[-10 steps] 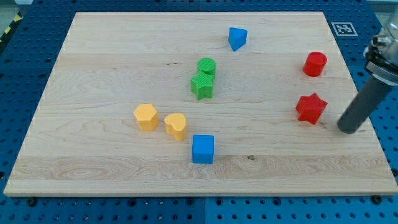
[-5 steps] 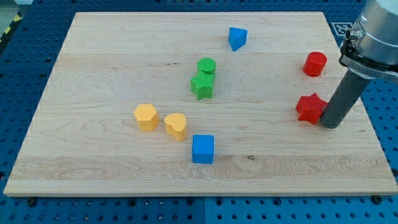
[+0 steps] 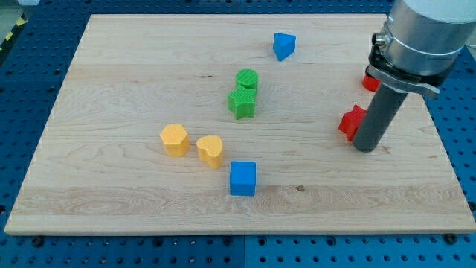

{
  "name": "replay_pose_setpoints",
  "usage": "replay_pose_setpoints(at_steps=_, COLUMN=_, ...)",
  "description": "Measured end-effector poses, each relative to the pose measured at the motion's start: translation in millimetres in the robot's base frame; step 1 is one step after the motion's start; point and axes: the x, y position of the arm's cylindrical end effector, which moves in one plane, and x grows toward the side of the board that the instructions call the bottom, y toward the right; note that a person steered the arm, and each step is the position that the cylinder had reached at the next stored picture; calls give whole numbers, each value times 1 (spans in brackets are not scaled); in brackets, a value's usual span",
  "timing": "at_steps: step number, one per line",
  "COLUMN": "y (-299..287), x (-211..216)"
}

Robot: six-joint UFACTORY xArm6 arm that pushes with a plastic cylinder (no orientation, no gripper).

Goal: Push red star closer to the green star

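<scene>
End effector tip (image 3: 365,148) against red star (image 3: 350,123)

The arm enters from the view's top right corner, its broad grey metal wrist housing cut off by the frame edge. Below the housing sits a dark clamp ring, and from it the straight dark rod slopes down and slightly toward the view's left. My tip (image 3: 365,147) rests on the board at the view's right of the red star (image 3: 349,123), pressed against that block's right side. The rod's lower length covers part of the star, so only its left portion shows.
</scene>
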Motion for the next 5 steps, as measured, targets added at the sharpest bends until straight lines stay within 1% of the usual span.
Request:
replay_pose_setpoints(at_steps=1, y=16, x=-9)
replay_pose_setpoints(at_steps=2, y=58, x=-9)
replay_pose_setpoints(at_steps=3, y=69, x=-12)
replay_pose_setpoints(at_steps=4, y=51, x=-36)
replay_pose_setpoints(at_steps=5, y=43, x=-46)
